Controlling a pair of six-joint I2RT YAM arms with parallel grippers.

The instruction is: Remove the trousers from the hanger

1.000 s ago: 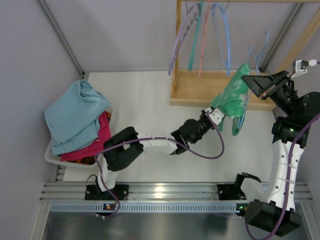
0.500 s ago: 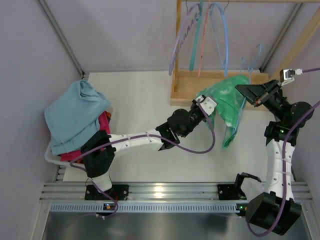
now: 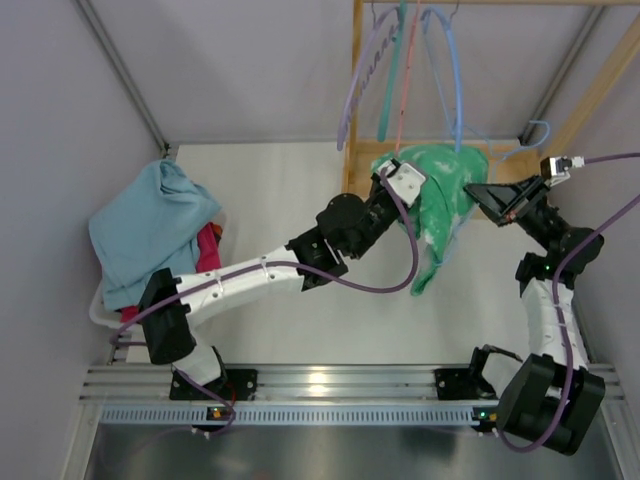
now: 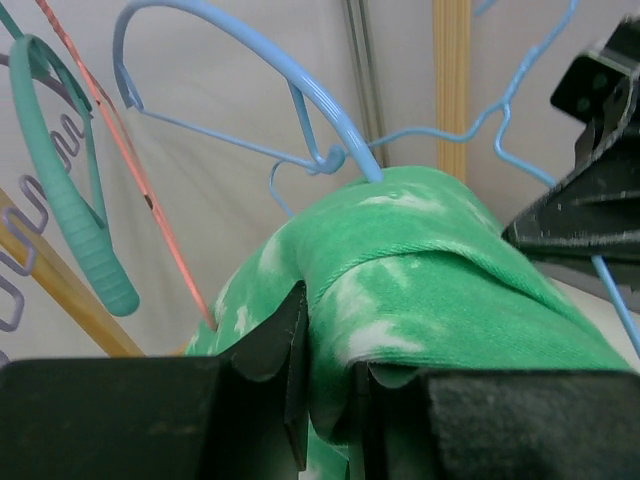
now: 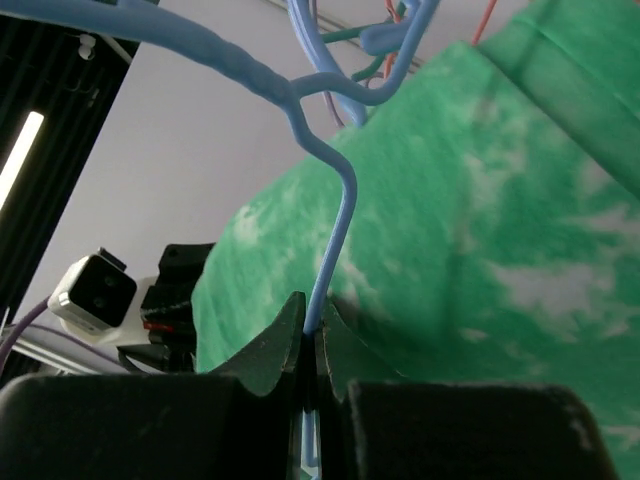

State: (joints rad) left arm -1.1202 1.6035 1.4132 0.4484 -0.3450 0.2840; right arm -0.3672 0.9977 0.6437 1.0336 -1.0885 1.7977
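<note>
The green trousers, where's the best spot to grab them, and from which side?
Likely the bunched fold draped over the hanger, from the left: the trousers are thick there and clear of the wire. The left gripper pinches it now.

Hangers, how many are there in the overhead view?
5. Four hang on the rack: lilac, teal, coral and bright blue. The fifth, the pale blue hanger, is clamped in the right gripper, with the trousers on it. Others may be hidden.

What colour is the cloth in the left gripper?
Bright green trousers with white mottling, clearest in the left wrist view.
</note>
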